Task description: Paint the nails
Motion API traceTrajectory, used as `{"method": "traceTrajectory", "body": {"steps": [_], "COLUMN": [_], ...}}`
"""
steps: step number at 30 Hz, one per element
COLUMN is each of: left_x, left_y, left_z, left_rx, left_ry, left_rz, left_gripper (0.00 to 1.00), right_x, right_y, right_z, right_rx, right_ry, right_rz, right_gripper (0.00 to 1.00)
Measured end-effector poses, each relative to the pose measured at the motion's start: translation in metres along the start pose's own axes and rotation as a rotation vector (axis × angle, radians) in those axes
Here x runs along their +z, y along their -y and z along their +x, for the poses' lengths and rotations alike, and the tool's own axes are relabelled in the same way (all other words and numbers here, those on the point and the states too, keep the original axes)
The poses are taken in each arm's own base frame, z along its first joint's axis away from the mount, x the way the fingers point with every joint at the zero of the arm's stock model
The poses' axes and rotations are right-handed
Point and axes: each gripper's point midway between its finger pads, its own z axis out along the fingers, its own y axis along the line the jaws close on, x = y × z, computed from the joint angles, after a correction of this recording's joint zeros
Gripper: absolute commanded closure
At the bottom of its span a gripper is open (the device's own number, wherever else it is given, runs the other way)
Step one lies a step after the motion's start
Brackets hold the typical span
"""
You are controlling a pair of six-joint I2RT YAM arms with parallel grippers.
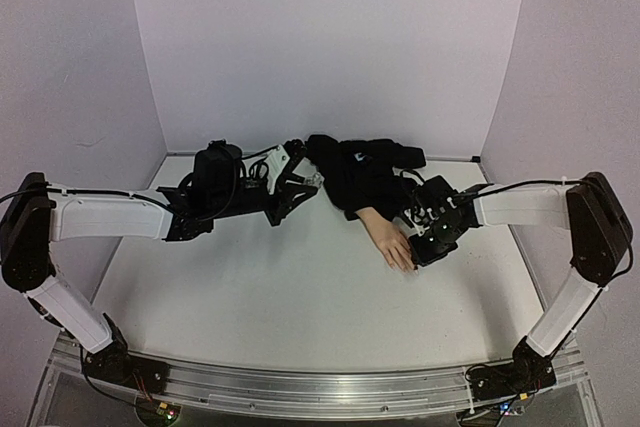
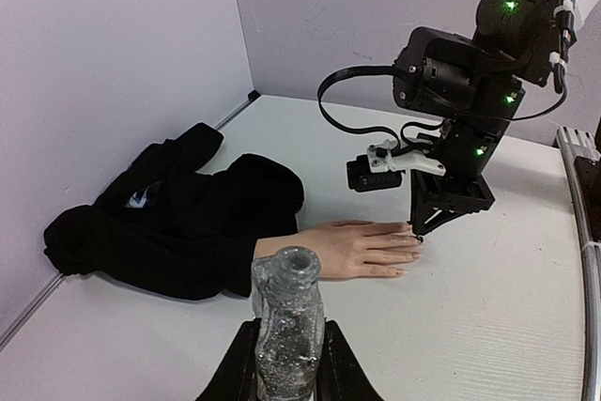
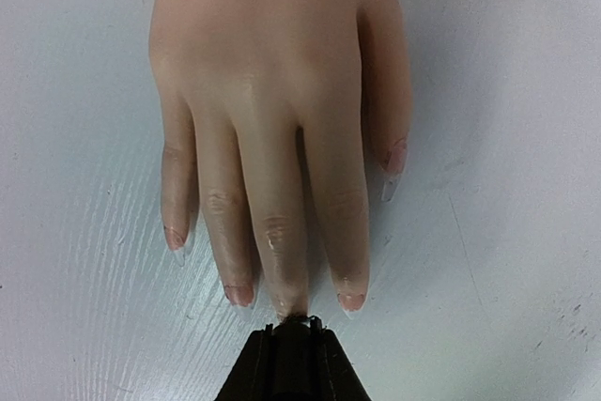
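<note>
A peach mannequin hand [image 3: 272,72] lies palm down on the white table, its wrist in a black sleeve [image 2: 188,223]. Pale nails show on the little finger [image 3: 175,237], ring finger [image 3: 238,294], index finger [image 3: 351,301] and thumb [image 3: 394,155]. My right gripper [image 3: 293,326] is shut on a dark brush, and the bristle tip [image 3: 299,307] rests on the middle fingertip, hiding that nail. Seen from the left wrist, the right gripper [image 2: 418,230] points down at the fingertips. My left gripper [image 2: 289,328] is shut on a clear glittery bottle [image 2: 286,312], upright with its neck uncapped, left of the hand.
The black sleeve [image 1: 365,175] lies bunched toward the back wall. Lilac walls [image 1: 330,37] close the table at the back and both sides. The left arm [image 1: 215,192] reaches across the back left. Bare white tabletop [image 1: 290,287] lies in front of the hand.
</note>
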Motion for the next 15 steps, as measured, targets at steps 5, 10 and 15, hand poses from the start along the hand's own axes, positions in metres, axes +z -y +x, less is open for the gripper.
{"method": "traceTrajectory", "body": {"steps": [5, 10, 15], "left_x": [-0.0001, -0.0001, -0.0002], "left_y": [-0.0001, -0.0001, -0.0005], "left_z": [0.0001, 0.0001, 0.0002], "left_rx": [0.000, 0.000, 0.000], "left_ry": [0.000, 0.000, 0.000], "left_rz": [0.000, 0.000, -0.001], "left_gripper": [1.00, 1.00, 1.00], "right_x": [-0.0008, 0.0007, 0.0032], "right_y": [-0.0006, -0.0006, -0.0011], "right_z": [-0.0013, 0.0006, 0.0033], "right_rx": [0.000, 0.000, 0.000], "right_ry": [0.000, -0.010, -0.024], "right_rz": [-0.003, -0.003, -0.005], "right_gripper": [1.00, 1.00, 1.00]}}
